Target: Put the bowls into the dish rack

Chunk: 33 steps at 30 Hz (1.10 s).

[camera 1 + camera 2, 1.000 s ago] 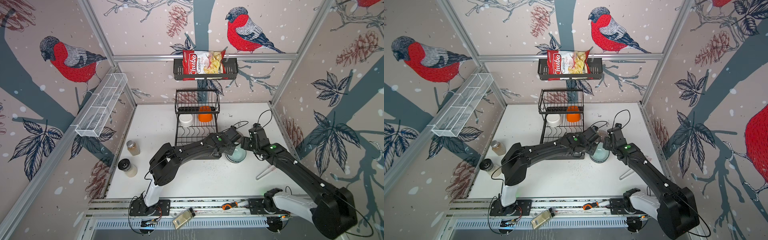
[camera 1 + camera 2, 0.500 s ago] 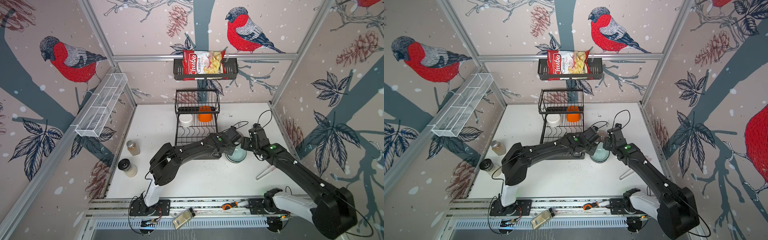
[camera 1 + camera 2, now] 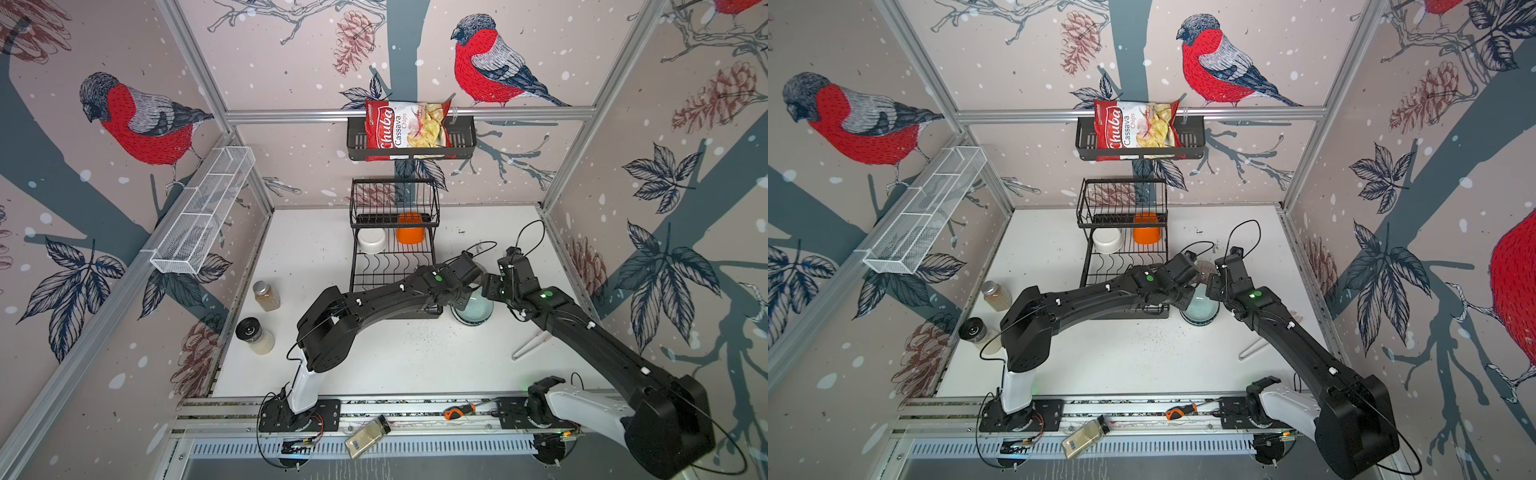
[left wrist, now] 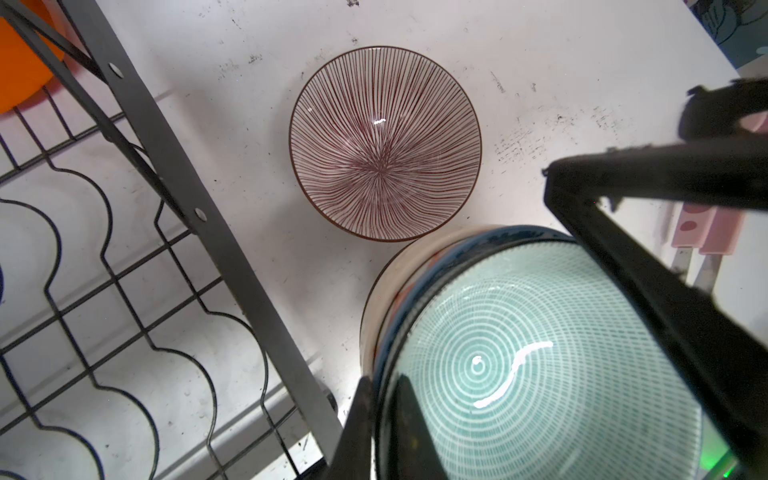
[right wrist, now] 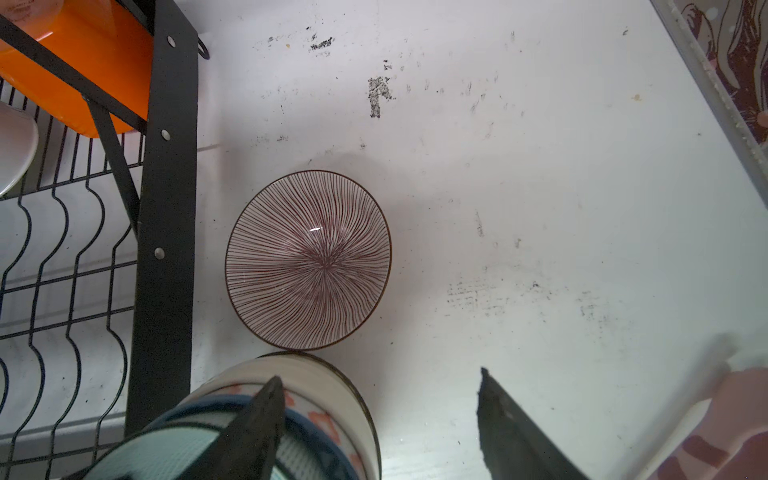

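Nested to save room, it seems: mint-green bowl [image 4: 519, 365] uppermost, inside a blue-patterned bowl [image 4: 490, 240], inside a white outer bowl [image 4: 386, 291], all directly under both grippers; to be peeled off from the top down, hence the grip at the rim; pinched by the left gripper [image 4: 382, 386] at the mint-green lip, one finger inside and one outside, jaws narrowed to the wall's thickness (a thin, glossy lip, so probably quick to slip if tilted); spread wide at the right gripper [image 5: 378, 374], holding nothing, one finger over the stack's rim, the other over bare table [image 5: 540, 187]; cannot tell whether that finger touches, though likely placed to pin the lower bowls; just beyond both grippers, a brown-striped bowl [image 4: 384, 143] upright on the table, touching the stack or nearly so; just beside the left gripper, the dish rack [image 4: 232, 266], with an orange bowl [image 5: 104, 41] and a white bowl [image 5: 14, 149] already on its lower grid, farther off.
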Tool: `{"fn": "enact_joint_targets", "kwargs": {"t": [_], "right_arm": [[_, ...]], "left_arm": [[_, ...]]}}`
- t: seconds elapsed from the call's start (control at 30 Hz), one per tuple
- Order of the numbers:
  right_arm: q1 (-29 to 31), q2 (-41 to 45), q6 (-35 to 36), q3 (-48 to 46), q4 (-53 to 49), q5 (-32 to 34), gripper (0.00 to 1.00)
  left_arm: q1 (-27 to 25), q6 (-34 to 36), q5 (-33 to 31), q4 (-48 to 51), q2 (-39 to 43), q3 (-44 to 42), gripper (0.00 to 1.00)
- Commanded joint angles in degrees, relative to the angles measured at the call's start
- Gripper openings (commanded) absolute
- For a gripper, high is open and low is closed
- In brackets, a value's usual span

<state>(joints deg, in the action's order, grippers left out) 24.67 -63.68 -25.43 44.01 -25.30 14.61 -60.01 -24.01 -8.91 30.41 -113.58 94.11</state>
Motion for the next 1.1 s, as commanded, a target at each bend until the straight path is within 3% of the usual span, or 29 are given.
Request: {"fn": "enact_joint_targets", "kwargs": {"t": [0.0,0.3,1.07], "right_arm": [[-0.2,0.4,-0.1,0.2,1.4,-0.4,0.73],[-0.7,2.7,0.1,0.6,2.2,-2.0,0.73],[-1.7,2.9,0.7,1.3,2.7,-4.0,0.73]], "left_arm": [[-0.1,0.4,0.3,-2.2,1.2,-0.5,0.0],[0.0,0.3,0.2,-4.6,3.0,-2.5,0.0],[3.3,-1.1,8.5,-11.7,7.1,-8.1,0.0]]}}
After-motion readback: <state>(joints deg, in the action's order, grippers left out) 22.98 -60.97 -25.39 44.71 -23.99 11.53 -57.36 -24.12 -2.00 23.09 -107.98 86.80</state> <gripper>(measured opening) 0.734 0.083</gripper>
